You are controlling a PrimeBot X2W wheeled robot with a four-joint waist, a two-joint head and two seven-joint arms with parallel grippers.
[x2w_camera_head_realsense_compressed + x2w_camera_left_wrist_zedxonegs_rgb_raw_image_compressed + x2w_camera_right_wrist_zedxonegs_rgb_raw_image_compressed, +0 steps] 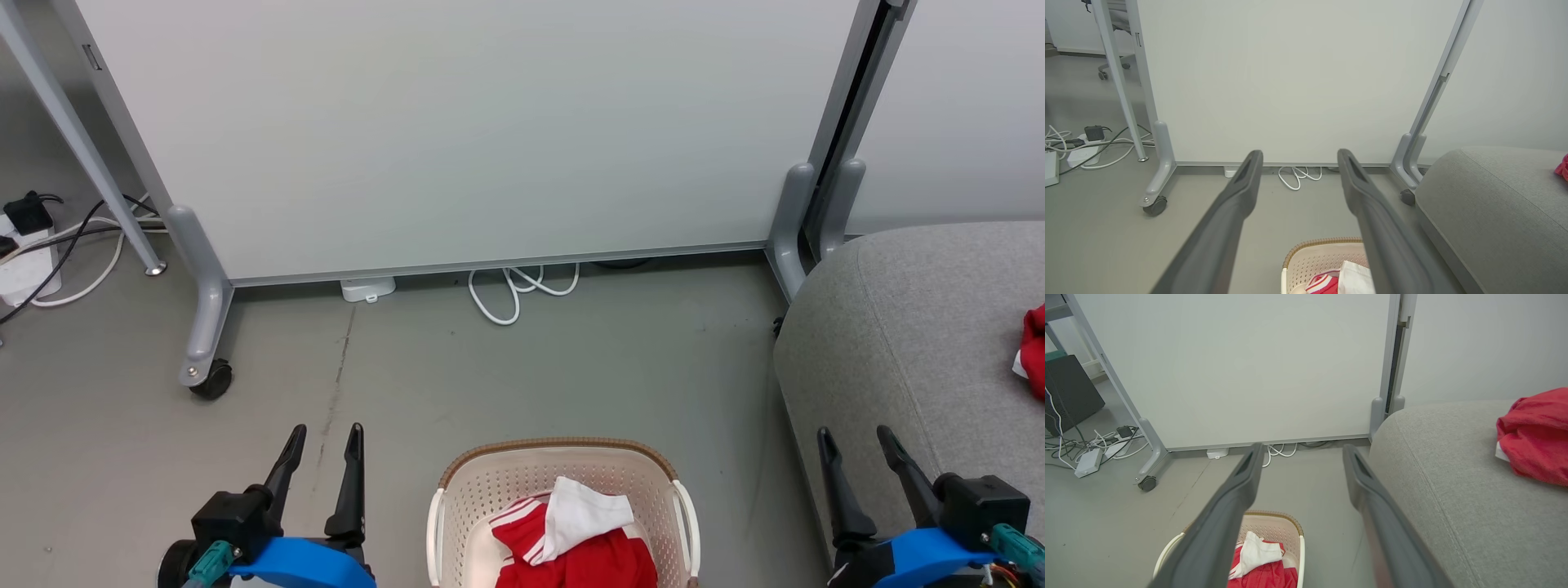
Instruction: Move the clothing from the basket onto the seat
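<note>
The basket [563, 451] is sitting on the floor [571, 367] at the bottom centre of the head view, its lower part cut off by the frame edge. Inside it the striped garment [571, 543] is lying crumpled, with red folds and white stripe trim at the left and a white panel folded over the top.

The seat [914, 343] is taking up the right side of the frame, with a strip of floor between it and the basket. The red garment [1035, 347] is lying on the seat at the far right edge, partly cut off. In the right wrist view it is showing as a bunched heap at the upper right.

The left gripper [326, 428] is hovering at the lower left, left of the basket, over bare floor. Its fingers are spread apart, pointing up the frame and holding nothing. The right gripper [855, 433] is hovering at the lower right, in front of the seat's near corner, its fingers likewise parted and empty.

Across the top of the frame a pale panel [473, 131] is standing on grey feet, with a caster [212, 380] at the left. A white cable [514, 290] is looping out from under its bottom edge near the centre. A power strip [24, 269] with dark and white leads is lying at the left edge.
</note>
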